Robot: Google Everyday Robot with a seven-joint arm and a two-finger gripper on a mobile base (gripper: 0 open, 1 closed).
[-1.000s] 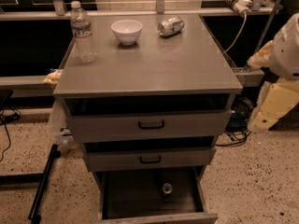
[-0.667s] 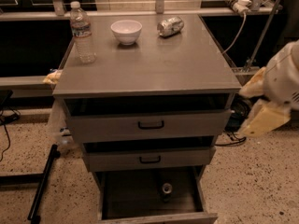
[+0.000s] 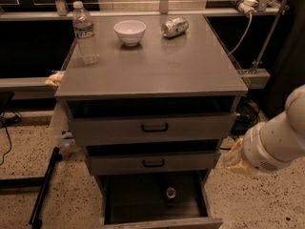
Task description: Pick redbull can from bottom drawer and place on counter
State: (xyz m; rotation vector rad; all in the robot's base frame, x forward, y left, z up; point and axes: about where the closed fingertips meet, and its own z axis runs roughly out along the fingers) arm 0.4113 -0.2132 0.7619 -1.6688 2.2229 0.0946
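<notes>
The redbull can [image 3: 170, 193] stands upright in the open bottom drawer [image 3: 125, 199], right of its middle, showing its silver top in the dark interior. The counter [image 3: 157, 66] is the grey metal top of the cabinet. My gripper is in view. Its yellowish fingers show at the end of the white arm at the right edge, beside the cabinet at the height of the middle drawer, above and to the right of the can.
On the counter stand a water bottle [image 3: 85, 32] at the back left, a white bowl [image 3: 129, 31] at the back middle, and a dented silver can [image 3: 174, 26] lying beside it. The two upper drawers [image 3: 152, 127] are slightly open. A cable [image 3: 240, 30] hangs at the right.
My arm has dropped from beside the counter's right edge to beside the middle drawer and come closer to the cabinet. The can and the counter objects have not moved.
</notes>
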